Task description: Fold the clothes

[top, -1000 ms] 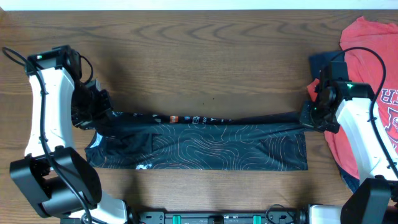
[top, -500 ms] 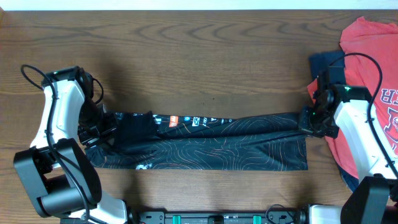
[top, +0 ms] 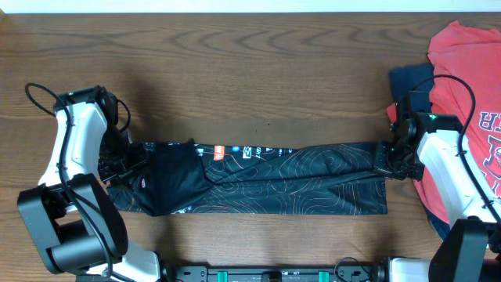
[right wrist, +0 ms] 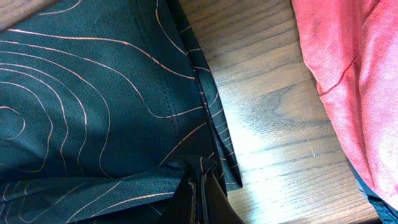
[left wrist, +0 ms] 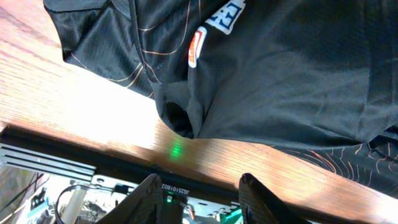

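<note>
**A:** Where was the black shirt (top: 274,184)?

**B:** It lay on the wooden table (top: 250,70) as a long, narrow band. One short end was just beside the red shirt (top: 462,70), and the rest ran straight away from it.

**A:** And the right gripper (top: 389,160)?

**B:** It was at the end nearest the red shirt, between the two garments. Its fingers were clenched on the corner of the black shirt, and the wrist view showed the contour-lined cloth pinched at the closed tips.

**A:** What about the left gripper (left wrist: 199,186)?

**B:** That one was at the end farthest from the red shirt. It was released, with its fingers apart and nothing between them. A bunched fold of the black shirt lay on the wood just ahead of them.

**A:** How did that far end look?

**B:** A plain black flap was turned over the patterned layer. A row of small logos (top: 239,151) ran along the band's upper edge, on the red shirt's side of the flap.

**A:** Was anything else by the red shirt?

**B:** A dark blue cloth (top: 411,78) stuck out from under its edge, on the side facing the black shirt.
</note>
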You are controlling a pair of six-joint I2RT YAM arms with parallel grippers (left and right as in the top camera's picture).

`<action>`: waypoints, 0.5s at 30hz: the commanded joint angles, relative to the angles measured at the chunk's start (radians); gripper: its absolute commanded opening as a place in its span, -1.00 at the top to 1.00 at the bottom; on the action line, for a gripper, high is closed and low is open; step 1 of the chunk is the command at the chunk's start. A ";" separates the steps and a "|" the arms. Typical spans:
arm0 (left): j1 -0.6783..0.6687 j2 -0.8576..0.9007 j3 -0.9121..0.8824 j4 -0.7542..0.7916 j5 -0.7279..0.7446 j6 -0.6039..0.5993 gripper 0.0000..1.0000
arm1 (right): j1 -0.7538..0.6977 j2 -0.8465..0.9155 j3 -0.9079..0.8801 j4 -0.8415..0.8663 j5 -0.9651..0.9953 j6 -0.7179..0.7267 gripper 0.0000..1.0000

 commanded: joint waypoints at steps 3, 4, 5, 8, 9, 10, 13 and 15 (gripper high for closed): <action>0.004 0.002 -0.003 0.016 0.015 -0.011 0.16 | -0.010 0.000 -0.005 0.005 0.019 0.018 0.98; 0.004 0.002 -0.003 0.026 0.041 -0.011 0.15 | -0.010 0.000 -0.005 0.005 0.019 0.018 0.97; 0.004 0.002 -0.003 0.037 0.065 -0.011 0.15 | -0.010 0.000 -0.005 0.005 0.019 0.018 0.97; 0.002 0.002 -0.003 0.082 0.141 -0.010 0.15 | -0.010 0.000 -0.005 0.005 0.019 0.018 0.98; -0.002 0.002 -0.003 0.098 0.160 -0.010 0.15 | -0.010 0.000 -0.005 0.005 0.019 0.018 0.97; -0.007 0.002 -0.003 0.116 0.177 -0.008 0.16 | -0.010 0.000 -0.005 0.005 0.019 0.018 0.98; -0.040 0.002 -0.003 0.177 0.225 0.009 0.13 | -0.010 0.000 -0.005 0.005 0.019 0.018 0.98; -0.074 0.002 -0.003 0.216 0.232 0.009 0.02 | -0.010 0.000 -0.005 0.005 0.019 0.018 0.98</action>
